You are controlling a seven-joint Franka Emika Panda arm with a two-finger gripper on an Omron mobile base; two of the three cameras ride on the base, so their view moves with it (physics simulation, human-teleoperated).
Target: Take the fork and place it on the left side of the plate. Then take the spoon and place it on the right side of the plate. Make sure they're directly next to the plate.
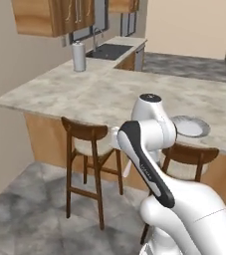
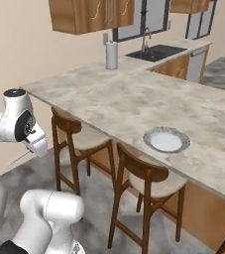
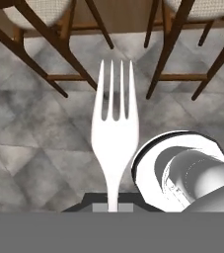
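A pale silver-grey fork [image 3: 114, 133] stands between the fingertips of my gripper [image 3: 112, 203], which is shut on its handle. Its tines point away from the hand, over the grey floor between two stools. From the right base view the gripper [image 2: 36, 145] hangs low beside the counter, in front of the stools, and the fork [image 2: 20, 158] sticks out to its left. The round plate [image 1: 190, 126] [image 2: 166, 140], grey-rimmed with a white centre, lies near the counter's front edge, above a stool. The spoon is out of view.
Three wooden stools [image 2: 79, 136] [image 2: 146, 173] stand under the marble counter [image 2: 119, 99]. A grey canister [image 1: 78, 56] [image 2: 112, 54] and a dark sink [image 1: 108, 51] [image 2: 156, 52] are at the counter's far end. Wall cabinets hang above.
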